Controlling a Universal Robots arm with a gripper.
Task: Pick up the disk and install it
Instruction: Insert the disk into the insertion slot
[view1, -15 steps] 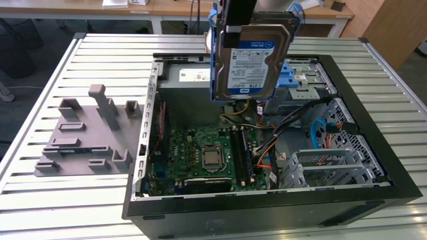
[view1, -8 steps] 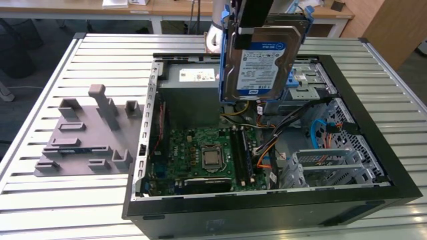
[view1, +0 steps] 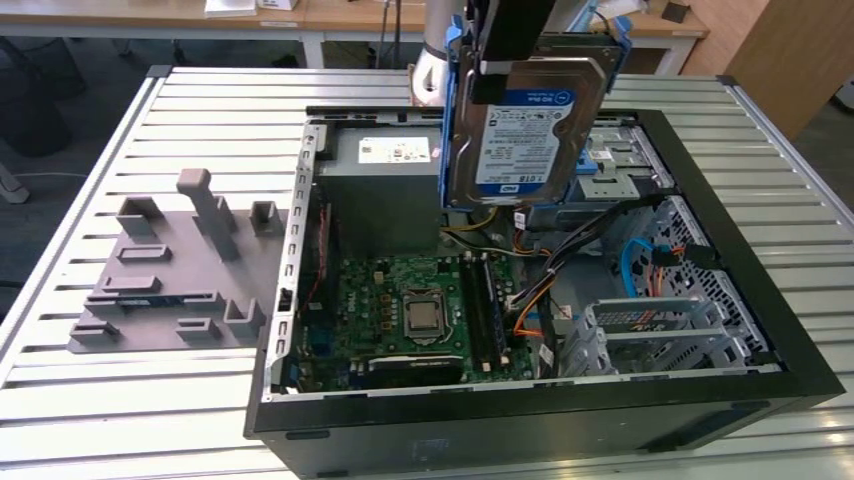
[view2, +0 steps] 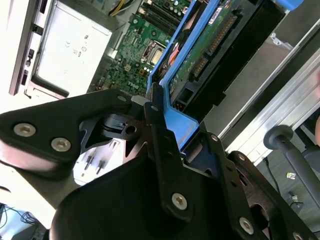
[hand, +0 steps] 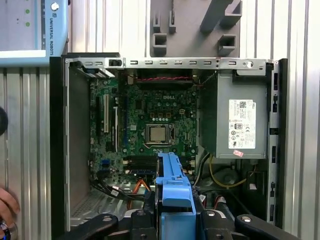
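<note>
One robot hand (view1: 518, 50) pinches the disk (view1: 527, 125) by the top of its bright blue carrier frame, jaws pressed against the plastic from both sides. The silver hard drive hangs upright, label facing out, above the opened computer case (view1: 747, 330) on the slatted metal desk (view1: 80, 420). It is clear of everything below, over the gap between the grey power supply (view1: 380, 165) and the metal drive cage (view1: 627, 170). The grey slotted stand (view1: 174, 270) sits beside the case, toward the exterior view's left.

The risks, as judged from here, lie in the narrow hold and the crowded interior. Gripped only along one plastic edge, the drive could swing or slip and drop onto the motherboard (view1: 400, 300). Loose cables (view1: 641, 260) by the cage could catch the frame. A carrier arriving tilted against the cage rails would likely jam rather than seat.
</note>
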